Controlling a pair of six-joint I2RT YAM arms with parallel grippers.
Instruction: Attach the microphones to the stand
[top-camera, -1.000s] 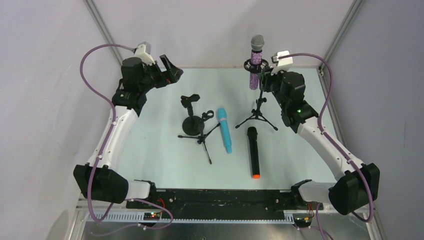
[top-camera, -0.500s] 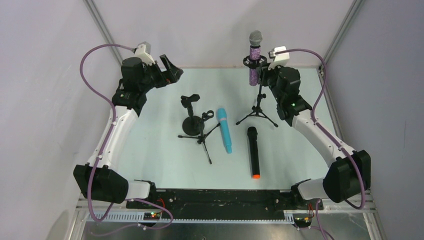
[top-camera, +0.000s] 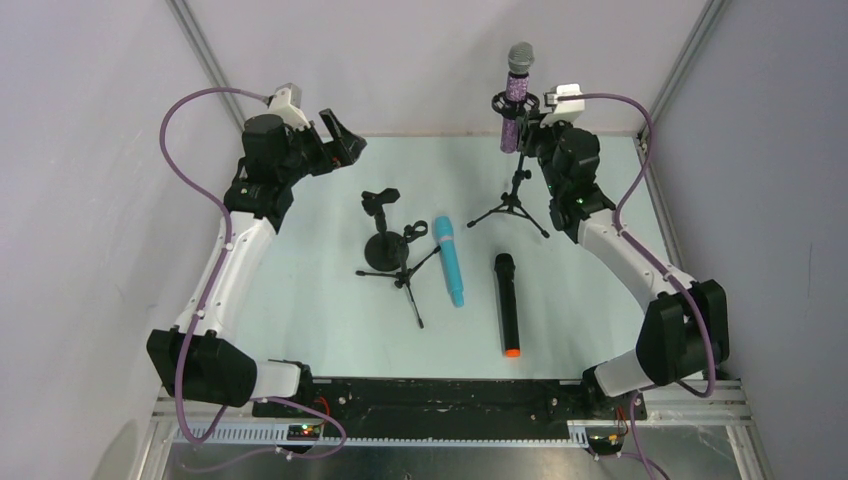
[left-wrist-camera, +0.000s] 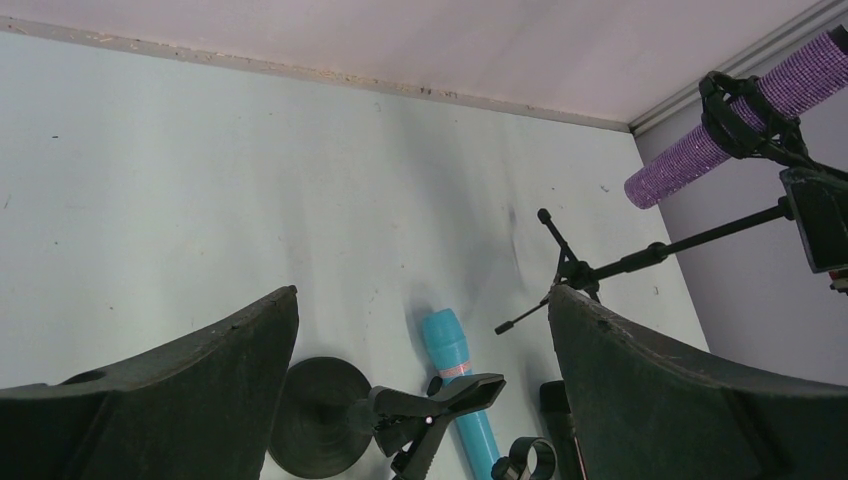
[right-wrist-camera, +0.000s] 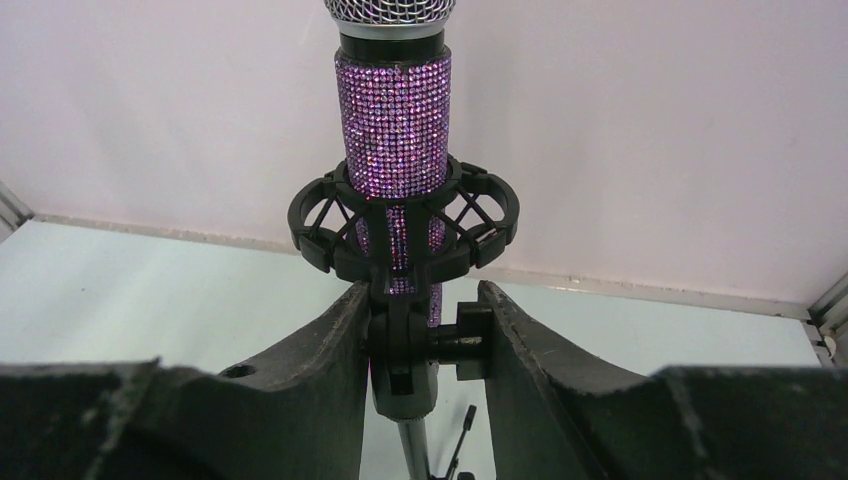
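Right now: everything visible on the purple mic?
The purple microphone has a glittery, rhinestone-like body, a black collar and a silver mesh head. It stands near upright, head up, threaded through the black shock-mount ring of the tripod stand at the far right. The right tool clamps the mount's joint, not the microphone.

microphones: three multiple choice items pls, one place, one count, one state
1. Where is the purple microphone? A lying flat; B in the shock mount of the tripod stand; C held upside down.
2. How many microphones lie on the table? A one; B three; C two.
3. The left gripper is: A open and empty; B shut on a microphone; C out of view.
Key: 1 B, it stands upright in the mount; 2 C, the light-blue microphone and the black microphone; 3 A, jaws apart, nothing between.
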